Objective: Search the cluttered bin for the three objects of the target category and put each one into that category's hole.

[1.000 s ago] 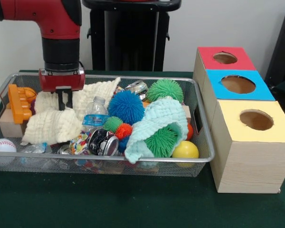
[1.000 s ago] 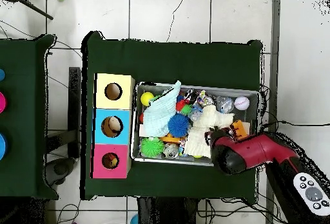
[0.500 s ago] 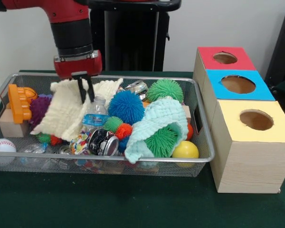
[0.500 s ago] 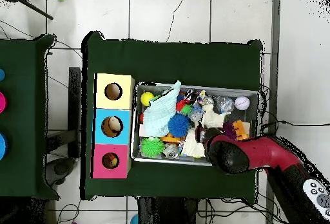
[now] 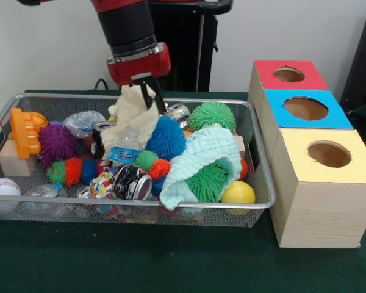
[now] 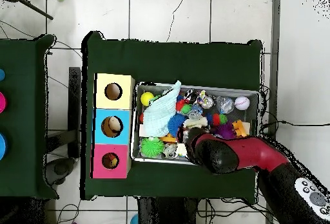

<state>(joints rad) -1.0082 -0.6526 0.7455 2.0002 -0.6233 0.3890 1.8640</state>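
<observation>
The silver wire-mesh bin [image 5: 171,204] is full of mixed objects and also shows in the overhead view [image 6: 196,84]. My gripper [image 5: 144,91] is over the bin's far side, shut on a cream cloth [image 5: 132,115] that hangs bunched from it. In the overhead view my arm [image 6: 216,156] covers the gripper; a bit of the cloth [image 6: 193,123] shows. The red-faced box with its hole [image 5: 289,74] stands farthest back on the right in the front view, and on the left in the overhead view [image 6: 110,161].
In the bin lie a mint cloth [image 5: 204,152], blue [image 5: 165,137], green [image 5: 212,115] and purple [image 5: 56,141] spiky balls, a water bottle [image 5: 123,149], cans [image 5: 134,182], a yellow ball [image 5: 238,192], a baseball [image 5: 3,187] and an orange toy [image 5: 24,131]. Blue-faced [image 5: 306,108] and yellow-faced [image 5: 328,154] boxes stand beside it.
My gripper, already shut on the cream cloth, lifted it and carried it rightward in the front view. That uncovered the purple spiky ball, small spiky balls and crumpled plastic.
</observation>
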